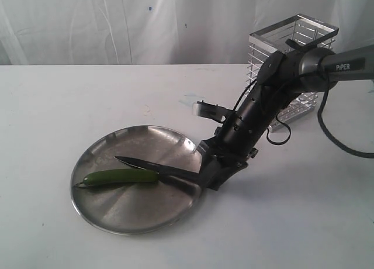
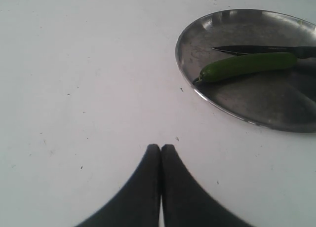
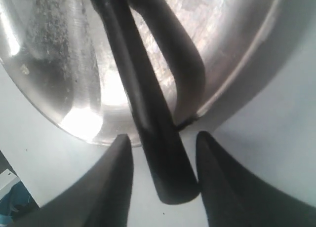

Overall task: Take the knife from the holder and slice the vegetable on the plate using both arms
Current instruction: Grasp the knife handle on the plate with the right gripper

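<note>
Reaching down from the right, the right gripper point(image 1: 204, 176) meets the right rim of the plate point(image 1: 105, 213) with the knife point(image 1: 153, 168) handle between its fingers. In the right wrist view the rounded black handle point(image 3: 153, 138) sits between two tapered dark fingers point(image 3: 116, 187); one touches it, the other shows a narrow gap, so firm clamping cannot be confirmed. The slim, dark, pointed blade runs leftward over the plate, just behind the vegetable point(image 1: 120, 177), with its tip beyond the pepper's midpoint. The vegetable is a glossy green, slender pepper lying lengthwise near the plate's centre, stem end to the left. The plate is round, shallow, dull grey steel with a scuffed surface and raised rim, resting on a white table point(image 1: 58, 105). The holder point(image 1: 292, 64), a tall rectangular cage of bright wire bars, stands at far right behind the arm. The left gripper point(image 2: 161, 150) has its smooth black fingers pressed together, holding nothing, above bare table, well apart from the plate point(image 2: 237, 108).
</note>
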Available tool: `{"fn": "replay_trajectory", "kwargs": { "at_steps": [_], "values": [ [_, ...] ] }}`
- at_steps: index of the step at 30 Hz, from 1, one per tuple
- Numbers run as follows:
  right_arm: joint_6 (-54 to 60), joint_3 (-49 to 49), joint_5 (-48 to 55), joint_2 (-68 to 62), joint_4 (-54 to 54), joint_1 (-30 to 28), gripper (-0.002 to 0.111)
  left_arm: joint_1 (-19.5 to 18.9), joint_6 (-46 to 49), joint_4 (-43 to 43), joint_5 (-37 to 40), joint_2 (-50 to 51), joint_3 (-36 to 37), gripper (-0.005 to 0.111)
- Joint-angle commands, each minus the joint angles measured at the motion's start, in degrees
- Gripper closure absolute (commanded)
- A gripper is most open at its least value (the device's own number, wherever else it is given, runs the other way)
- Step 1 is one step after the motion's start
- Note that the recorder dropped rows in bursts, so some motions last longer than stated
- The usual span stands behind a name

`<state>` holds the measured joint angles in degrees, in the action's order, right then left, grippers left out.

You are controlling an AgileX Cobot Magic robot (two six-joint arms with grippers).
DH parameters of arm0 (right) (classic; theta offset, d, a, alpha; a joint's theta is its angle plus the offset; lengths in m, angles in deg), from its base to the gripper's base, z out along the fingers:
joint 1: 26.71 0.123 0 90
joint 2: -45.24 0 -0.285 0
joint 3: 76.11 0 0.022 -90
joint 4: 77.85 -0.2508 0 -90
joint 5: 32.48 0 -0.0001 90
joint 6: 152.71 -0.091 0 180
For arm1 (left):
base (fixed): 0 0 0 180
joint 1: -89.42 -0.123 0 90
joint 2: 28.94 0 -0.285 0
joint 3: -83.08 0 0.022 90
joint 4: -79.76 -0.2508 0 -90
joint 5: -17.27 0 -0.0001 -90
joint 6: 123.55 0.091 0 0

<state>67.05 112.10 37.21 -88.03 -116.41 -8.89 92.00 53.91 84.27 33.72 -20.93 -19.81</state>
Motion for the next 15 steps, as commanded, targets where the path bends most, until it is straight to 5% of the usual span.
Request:
{"fn": "replay_trajectory", "kwargs": {
  "at_steps": [1, 15],
  "values": [
    [1.14, -0.32, 0.28, 0.09, -0.13, -0.14, 0.083, -0.14, -0.12, 0.09, -0.17, -0.22, 0.1, 0.107],
    [1.14, -0.32, 0.28, 2.58, 1.08, -0.14, 0.108, -0.14, -0.12, 0.09, -0.17, -0.22, 0.1, 0.107]
  ]
}}
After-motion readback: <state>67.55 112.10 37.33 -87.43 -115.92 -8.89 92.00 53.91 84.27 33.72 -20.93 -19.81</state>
